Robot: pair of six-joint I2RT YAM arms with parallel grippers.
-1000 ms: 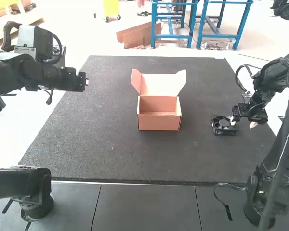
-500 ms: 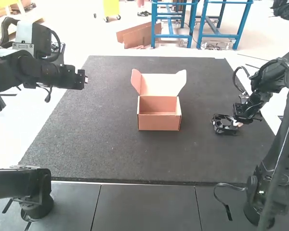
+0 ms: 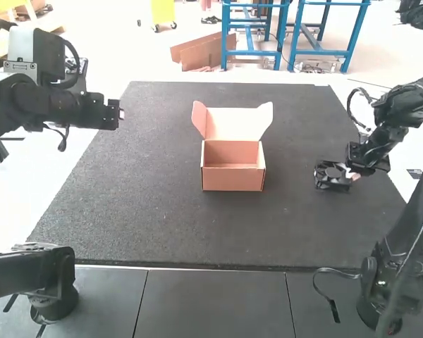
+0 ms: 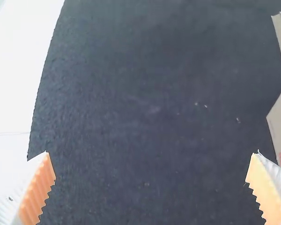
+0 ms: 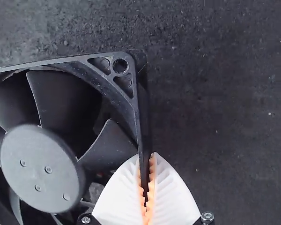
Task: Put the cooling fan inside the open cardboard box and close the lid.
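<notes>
cooling fan shifted, pinched by right end effector | black mat underneath

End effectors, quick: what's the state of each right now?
Left end effector: open, holding nothing.
Right end effector: closed on the cooling fan frame.

Right gripper now tight on the cooling fan rim (left gripper farther back).

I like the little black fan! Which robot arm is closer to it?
The right. The right gripper is shut on the fan at its frame edge. The left gripper hangs open over the mat at its left side, with the cardboard box between it and the fan.
</notes>
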